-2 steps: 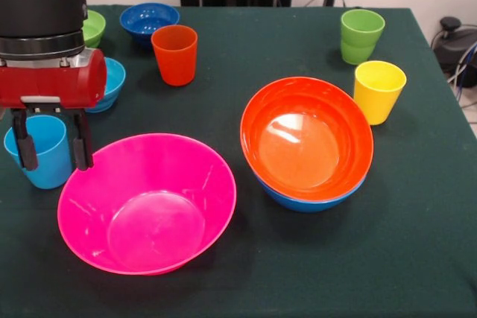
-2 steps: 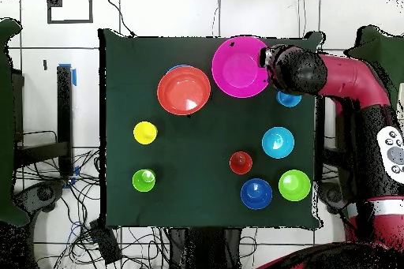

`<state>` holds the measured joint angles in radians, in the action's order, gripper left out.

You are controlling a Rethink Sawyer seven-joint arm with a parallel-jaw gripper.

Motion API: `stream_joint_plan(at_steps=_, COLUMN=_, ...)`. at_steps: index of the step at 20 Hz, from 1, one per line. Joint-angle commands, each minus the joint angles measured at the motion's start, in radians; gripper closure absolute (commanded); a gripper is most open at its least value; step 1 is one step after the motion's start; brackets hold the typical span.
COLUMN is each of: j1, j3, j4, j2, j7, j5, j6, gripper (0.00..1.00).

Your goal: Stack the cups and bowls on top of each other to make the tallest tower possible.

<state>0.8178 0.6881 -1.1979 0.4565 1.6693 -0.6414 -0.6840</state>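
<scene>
My gripper [image 1: 54, 143] hangs open at the left, its black fingers [image 1: 82, 143] over the left rim of the pink bowl [image 1: 147, 202] and in front of the light blue cup [image 1: 37, 161]; nothing is held. An orange bowl [image 1: 307, 139] sits nested in a blue bowl [image 1: 305, 202] to the right. The orange cup [image 1: 175, 53], green cup [image 1: 361, 35] and yellow cup [image 1: 378, 91] stand upright and apart. Small bowls lie at the back left: dark blue [image 1: 149, 18], green [image 1: 93, 27], light blue [image 1: 112, 83]. In the overhead view the arm [image 2: 347, 76] partly covers the light blue cup [image 2: 289, 99].
The dark green table [image 1: 246, 281] ends close to the light blue cup on the left. A black device with cables [image 1: 455, 39] sits off the table's right side. Cables [image 2: 71, 187] lie on the floor beside the table.
</scene>
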Motion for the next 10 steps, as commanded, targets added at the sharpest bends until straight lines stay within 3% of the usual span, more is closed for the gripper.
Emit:
stream_joint_plan(at_steps=1, j1=-0.043, j3=-0.055, j4=-0.069, j2=-0.013, j7=-0.062, j5=-0.047, j6=0.026, gripper=0.0)
stream_joint_plan(at_steps=10, j1=-0.048, j3=-0.067, j4=-0.064, j2=-0.055, j7=-0.036, j5=-0.056, j6=0.075, gripper=0.0)
